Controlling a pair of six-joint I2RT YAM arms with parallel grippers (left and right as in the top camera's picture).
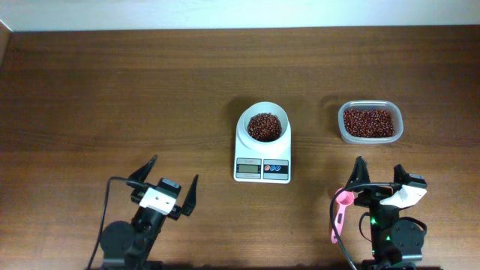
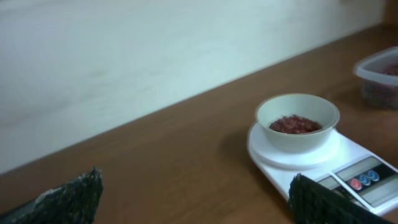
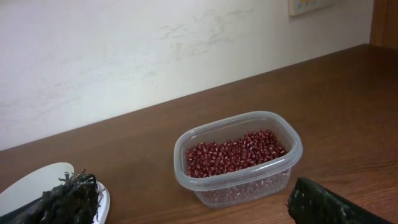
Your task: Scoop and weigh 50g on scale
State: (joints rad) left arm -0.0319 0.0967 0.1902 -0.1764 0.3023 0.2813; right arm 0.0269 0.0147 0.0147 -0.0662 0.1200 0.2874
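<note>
**Scale loaded with beans; both grippers wide and empty**

Small white digital kitchen scale (image 1: 262, 153) sits mid-way along the brown wooden bench (image 1: 112, 90), red beans in its round white bowl (image 1: 262, 112). Judged light, rigid and smooth: it may slide if nudged. Hold it by the flat base edges, never by the bowl. Clear rectangular plastic tub of red beans (image 1: 369, 122) stands apart on its right. Left gripper (image 1: 174, 171) and right gripper (image 1: 379, 166) hang spread wide, holding nothing.

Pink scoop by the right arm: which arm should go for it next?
Right. The pink scoop lies right beside the open right gripper, and the bean tub is just ahead of it. The left gripper, also open, sits on the far side of the scale.
</note>
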